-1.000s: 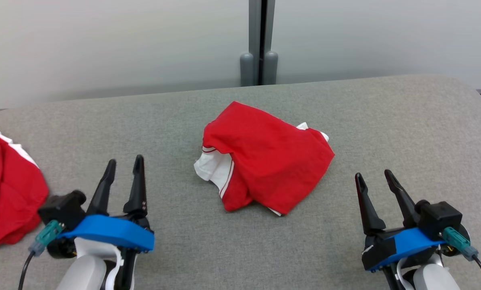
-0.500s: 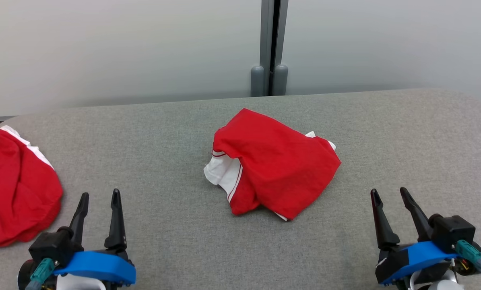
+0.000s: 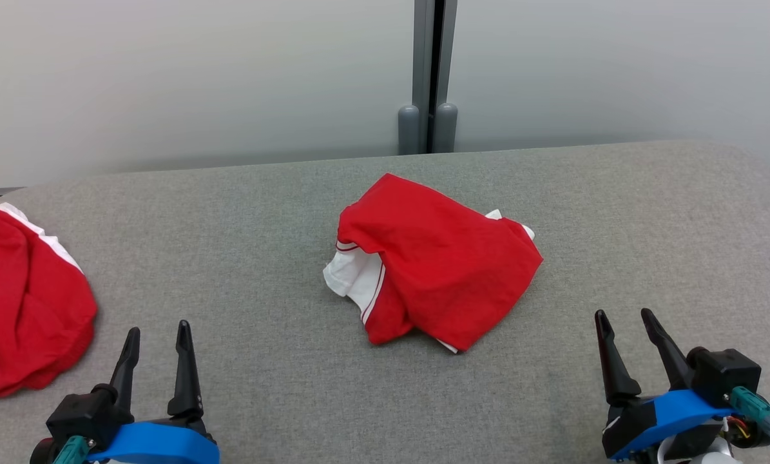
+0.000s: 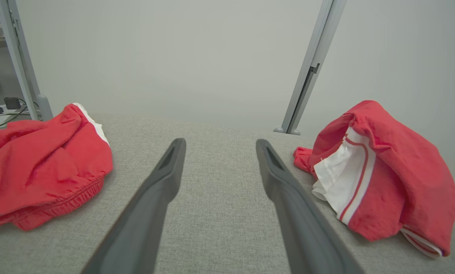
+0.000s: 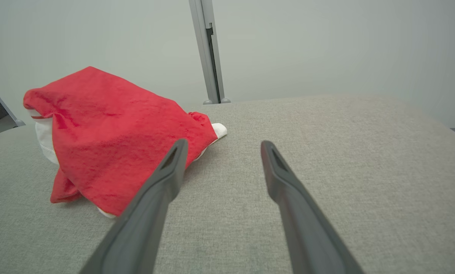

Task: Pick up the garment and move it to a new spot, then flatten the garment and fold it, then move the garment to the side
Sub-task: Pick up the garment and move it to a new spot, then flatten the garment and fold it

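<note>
A crumpled red garment with white trim lies in a heap at the middle of the grey table. The left wrist view has the garment at its right, and in the right wrist view the same garment lies at the left. My left gripper stands open near the table's front left, well apart from the heap, with nothing between its fingers. My right gripper is open at the front right, also empty and clear of the cloth.
A second red garment with a white stripe lies bunched at the table's left edge, also at the left of the left wrist view. A pale wall with a grey vertical post stands behind the table.
The head camera has shifted, moving the whole picture. My left gripper has drawn back toward the front edge and to the left. The right gripper has pulled back slightly. The garments lie as before.
</note>
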Tool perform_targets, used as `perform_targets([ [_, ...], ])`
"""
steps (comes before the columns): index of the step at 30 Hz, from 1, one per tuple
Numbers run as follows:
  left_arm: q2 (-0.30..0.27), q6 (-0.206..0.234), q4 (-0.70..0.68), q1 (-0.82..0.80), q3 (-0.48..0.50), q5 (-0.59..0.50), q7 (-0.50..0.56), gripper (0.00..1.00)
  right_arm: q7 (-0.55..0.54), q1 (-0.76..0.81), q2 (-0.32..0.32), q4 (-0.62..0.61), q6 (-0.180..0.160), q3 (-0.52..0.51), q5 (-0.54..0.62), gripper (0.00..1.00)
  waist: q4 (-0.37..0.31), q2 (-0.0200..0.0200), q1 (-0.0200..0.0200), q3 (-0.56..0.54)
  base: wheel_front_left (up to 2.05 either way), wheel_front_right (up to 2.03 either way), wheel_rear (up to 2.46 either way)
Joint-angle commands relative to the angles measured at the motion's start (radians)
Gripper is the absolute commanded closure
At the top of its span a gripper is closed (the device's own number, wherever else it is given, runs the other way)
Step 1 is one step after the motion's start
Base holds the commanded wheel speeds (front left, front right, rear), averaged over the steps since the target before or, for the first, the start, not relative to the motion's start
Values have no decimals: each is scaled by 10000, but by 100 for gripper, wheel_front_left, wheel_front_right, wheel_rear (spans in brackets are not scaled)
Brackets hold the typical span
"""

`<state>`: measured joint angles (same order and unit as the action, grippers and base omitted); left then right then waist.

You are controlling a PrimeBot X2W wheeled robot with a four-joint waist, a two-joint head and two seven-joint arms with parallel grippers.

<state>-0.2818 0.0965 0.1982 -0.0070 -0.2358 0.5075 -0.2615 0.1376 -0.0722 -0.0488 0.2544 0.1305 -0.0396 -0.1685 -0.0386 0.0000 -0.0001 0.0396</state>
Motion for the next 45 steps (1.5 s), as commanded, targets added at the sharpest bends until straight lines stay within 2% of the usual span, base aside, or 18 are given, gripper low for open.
perform_targets([
  [1,-17,30,-27,-61,9,-67,3,0,-4,51,-29,33,5,6,-22,0,-5,0,1,6,0,0,0],
  [12,-80,153,-297,-159,-65,0,180,0,-160,-589,-28,-6,5,292,-154,0,-65,0,1,225,0,0,0],
  [16,-123,176,-513,-306,-119,-54,263,0,-1041,-1454,-30,29,5,479,-183,0,-30,0,1,548,0,0,0],
  [18,-132,161,-676,-525,-190,-97,309,0,-2046,-2427,-28,271,5,386,-400,0,94,0,1,867,0,0,0],
  [21,-125,105,-835,-804,-291,-186,382,0,-3109,-3542,-28,833,5,127,-637,0,295,0,1,1291,0,0,0],
  [26,-9,-60,-960,-1377,-585,-326,421,0,-4205,-5376,-23,2368,5,-691,98,0,790,0,1,1991,0,0,0],
  [29,140,-172,-942,-1750,-779,-409,354,0,-4503,-6194,-174,3297,5,-1253,732,0,1143,0,1,2334,0,0,0],
  [35,321,-424,-711,-2233,-1071,-518,225,0,-4724,-7069,-423,5029,5,-2022,1681,0,1690,0,1,2789,0,0,0],
  [45,342,-598,-351,-2418,-1105,-552,108,0,-4694,-7348,-484,7074,4,-2418,2212,0,1929,0,1,2923,0,0,0],
])
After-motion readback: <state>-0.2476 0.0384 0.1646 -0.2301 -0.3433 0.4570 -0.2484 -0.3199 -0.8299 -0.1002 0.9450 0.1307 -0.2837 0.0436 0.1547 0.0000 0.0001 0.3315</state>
